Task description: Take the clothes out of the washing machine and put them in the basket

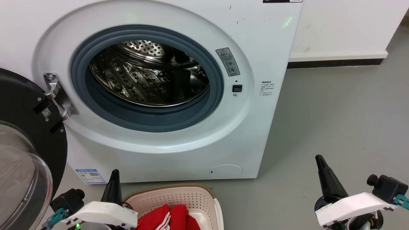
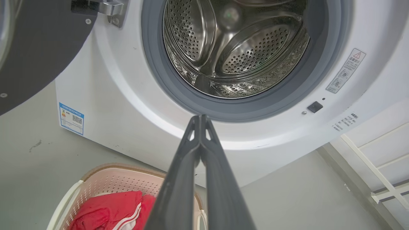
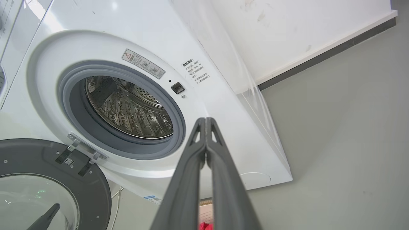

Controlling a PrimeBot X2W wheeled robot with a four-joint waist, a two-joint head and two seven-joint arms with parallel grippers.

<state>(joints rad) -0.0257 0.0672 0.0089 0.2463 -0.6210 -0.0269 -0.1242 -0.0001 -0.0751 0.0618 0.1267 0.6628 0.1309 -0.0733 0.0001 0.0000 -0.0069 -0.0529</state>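
Note:
The white washing machine (image 1: pixel 255 48) stands before me with its black-framed glass door (image 1: pixel 22 150) swung open to the left. Its steel drum (image 1: pixel 150 73) shows no fabric inside. The cream basket (image 1: pixel 195 195) sits on the floor in front of the machine, holding red clothes (image 1: pixel 166 218) with white stripes. My left gripper (image 1: pixel 114 174) is shut and holds nothing, just left of the basket. My right gripper (image 1: pixel 319 159) is shut with nothing in it, over bare floor at the lower right. In the left wrist view the shut gripper (image 2: pixel 200 117) points at the porthole rim, with the basket (image 2: pixel 105 180) and clothes (image 2: pixel 108 209) below.
Grey floor (image 1: pixel 335 121) stretches to the right of the machine, up to a white wall with a dark skirting (image 1: pixel 335 62). The open door takes up the space at the left. A blue label (image 1: pixel 90 175) is stuck low on the machine's front.

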